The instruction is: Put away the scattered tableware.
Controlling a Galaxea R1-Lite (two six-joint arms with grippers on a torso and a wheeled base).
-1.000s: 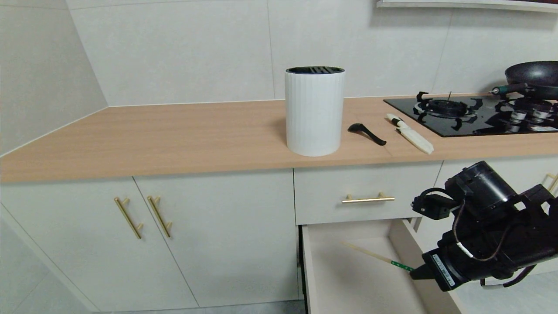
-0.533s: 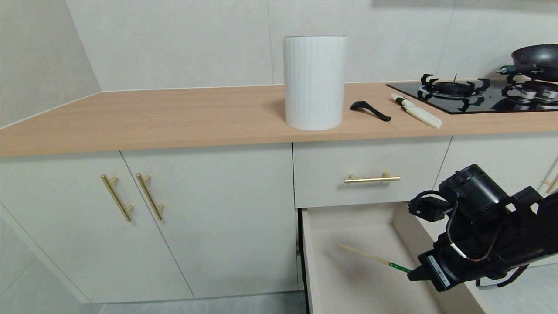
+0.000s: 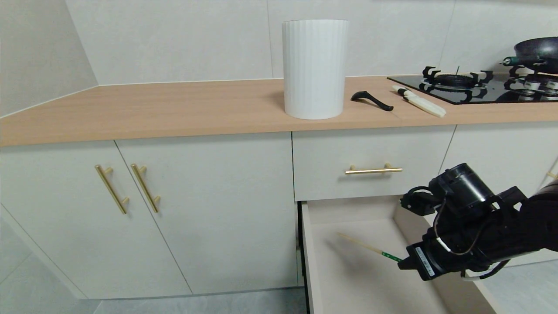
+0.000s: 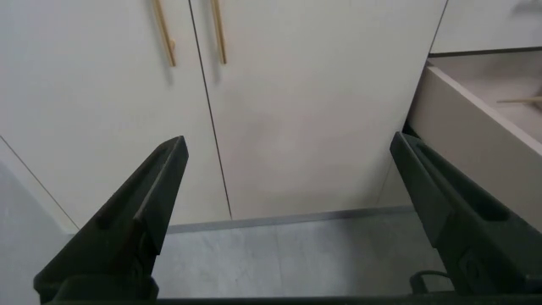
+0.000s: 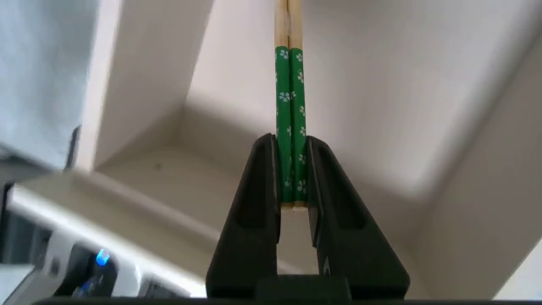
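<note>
My right gripper (image 3: 402,263) is shut on a pair of wooden chopsticks (image 3: 365,247) by their green ends. The chopsticks (image 5: 288,76) slant down into the open lower drawer (image 3: 306,244), tips near its floor. On the wooden counter lie a black spoon (image 3: 371,100) and a white-handled knife (image 3: 419,103), both to the right of a tall white ribbed holder (image 3: 314,69). My left gripper (image 4: 288,151) is open and holds nothing, low in front of the cabinet doors (image 4: 279,102), left of the drawer (image 4: 474,106).
A black gas hob (image 3: 475,87) with a pan (image 3: 538,50) sits at the counter's right end. Above the open drawer is a shut drawer with a gold handle (image 3: 373,170). Two gold handles (image 3: 126,187) mark the cabinet doors on the left.
The head camera has shifted, so the counter sits higher in the picture. My right gripper with the chopsticks has sunk a little deeper into the drawer and moved slightly left.
</note>
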